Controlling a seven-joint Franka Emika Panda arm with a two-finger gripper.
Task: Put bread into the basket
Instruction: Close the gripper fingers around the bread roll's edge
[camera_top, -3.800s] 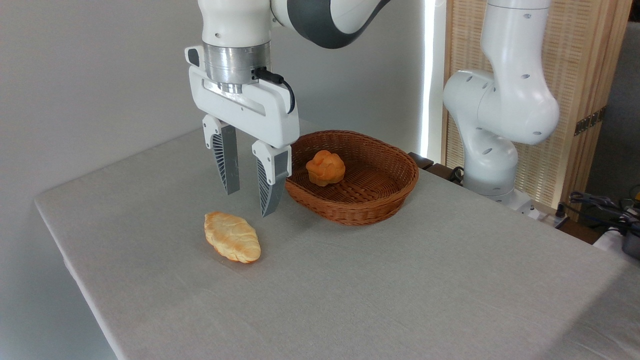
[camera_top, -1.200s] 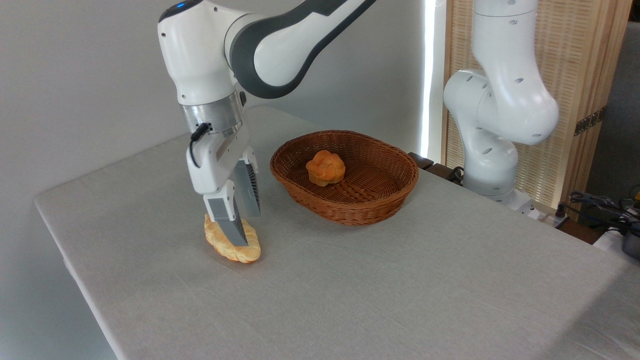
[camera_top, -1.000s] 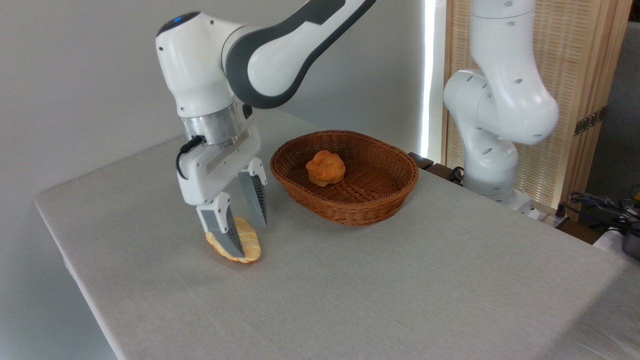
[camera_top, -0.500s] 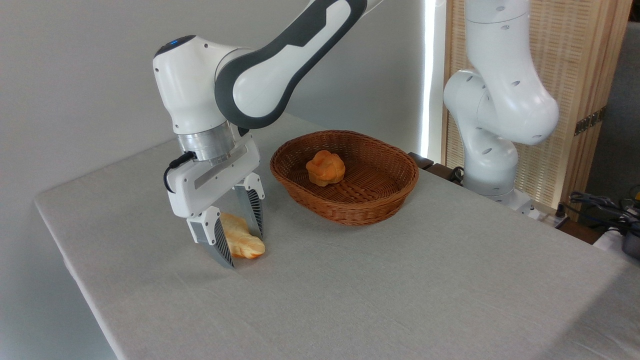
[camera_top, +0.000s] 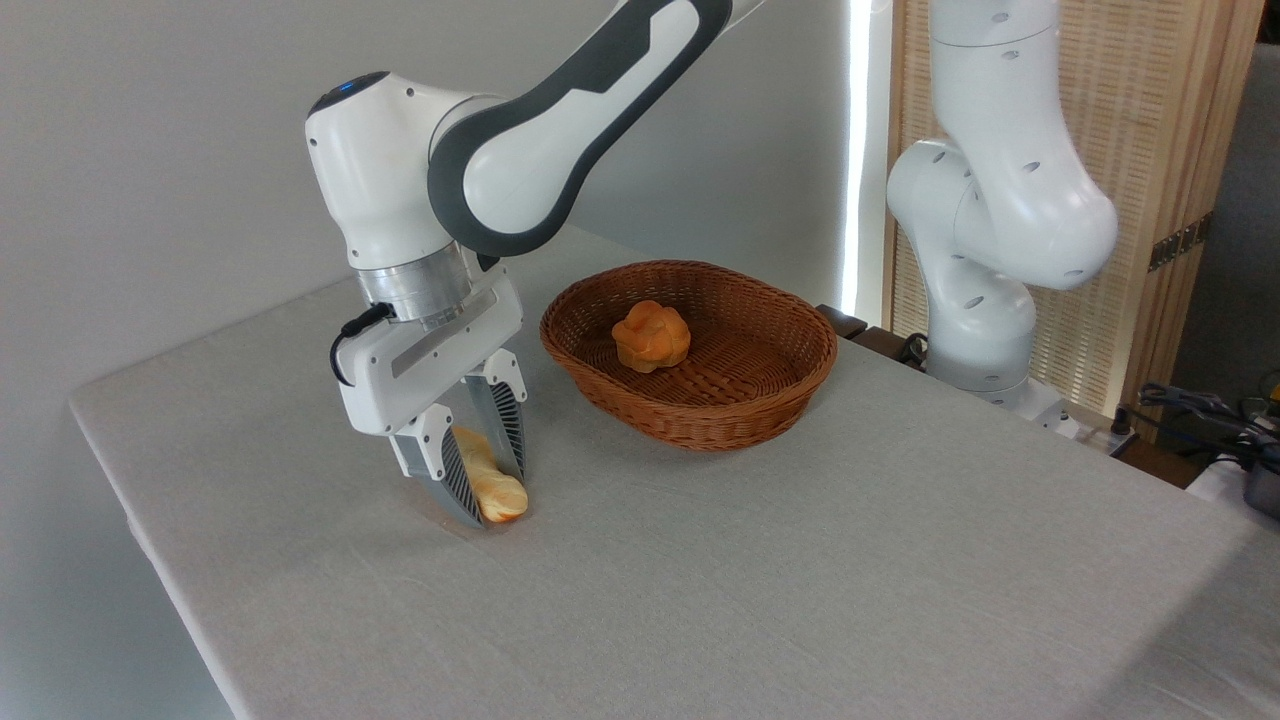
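Robot lab — cloth-covered table, loose cables.

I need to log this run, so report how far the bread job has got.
Done: the gripper has come down at the bread, one finger on each side of it. In hand: the fingers are still closing on the loaf, which seems tipped on edge, its lower end at the table. Left: lifting it and carrying it right to the basket, which holds only a small round bun.

Bright, even light; sharp focus
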